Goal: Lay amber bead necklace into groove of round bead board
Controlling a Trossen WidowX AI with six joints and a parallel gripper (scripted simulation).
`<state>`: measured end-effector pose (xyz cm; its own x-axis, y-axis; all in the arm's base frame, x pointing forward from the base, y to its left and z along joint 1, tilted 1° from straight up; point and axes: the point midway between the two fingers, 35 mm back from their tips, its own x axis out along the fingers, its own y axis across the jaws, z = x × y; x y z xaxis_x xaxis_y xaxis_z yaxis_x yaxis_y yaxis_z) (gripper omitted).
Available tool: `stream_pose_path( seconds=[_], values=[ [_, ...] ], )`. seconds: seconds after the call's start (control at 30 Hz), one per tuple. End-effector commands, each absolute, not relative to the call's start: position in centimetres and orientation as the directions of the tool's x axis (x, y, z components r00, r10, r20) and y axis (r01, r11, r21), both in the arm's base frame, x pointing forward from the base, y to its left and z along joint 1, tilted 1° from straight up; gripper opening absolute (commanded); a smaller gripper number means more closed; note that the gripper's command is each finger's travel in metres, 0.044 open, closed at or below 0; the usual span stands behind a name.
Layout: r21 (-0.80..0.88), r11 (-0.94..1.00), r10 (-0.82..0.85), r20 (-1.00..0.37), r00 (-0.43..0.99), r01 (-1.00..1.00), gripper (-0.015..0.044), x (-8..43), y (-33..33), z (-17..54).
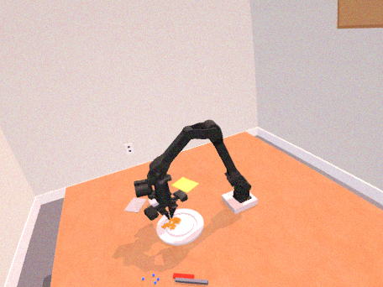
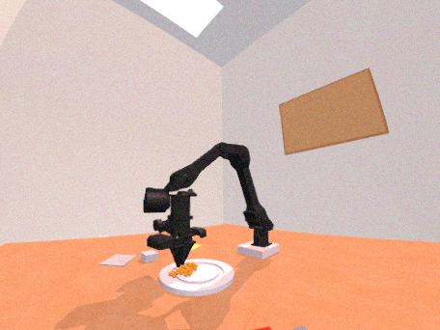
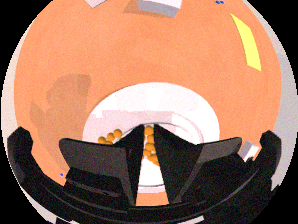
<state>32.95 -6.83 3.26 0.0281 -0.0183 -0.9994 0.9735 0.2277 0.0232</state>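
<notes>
The round white bead board [image 1: 199,228] [image 2: 228,278] [image 3: 160,95] lies on the table, with a ring-shaped groove in its top. The amber bead necklace [image 1: 173,222] [image 2: 187,270] [image 3: 117,133] is bunched on the board's left part in the top and exterior views, partly across the groove, not laid around it. My gripper [image 1: 170,218] [image 2: 180,265] [image 3: 149,127] points down at the bunch. Its fingertips are nearly together, with an amber bead between them in the wrist view. The fingers hide part of the necklace there; several beads show behind the gap and to its left.
A white block [image 2: 150,256] [image 3: 161,7] and a pale flat square [image 1: 135,205] [image 2: 118,260] lie beyond the board. A yellow sheet [image 1: 186,185] [image 3: 246,42] lies behind it. A red bar [image 1: 183,276], a grey bar [image 1: 191,281] and small blue beads [image 1: 154,275] are at the front.
</notes>
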Motion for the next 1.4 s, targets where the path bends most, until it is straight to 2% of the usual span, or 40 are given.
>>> stream_pose_path(
  seconds=[0.0,0.53,1.37],
  values=[
    [0.026,0.222,-0.017,-0.999,0.031,0.975,0.0000,33.0,-6.8,3.9],
    [0.025,0.221,-0.018,-0.999,0.030,0.975,0.0000,31.0,-8.2,4.0],
    [0.025,0.221,-0.018,-0.999,0.030,0.975,0.0000,31.0,-8.2,2.9]
  ],
)
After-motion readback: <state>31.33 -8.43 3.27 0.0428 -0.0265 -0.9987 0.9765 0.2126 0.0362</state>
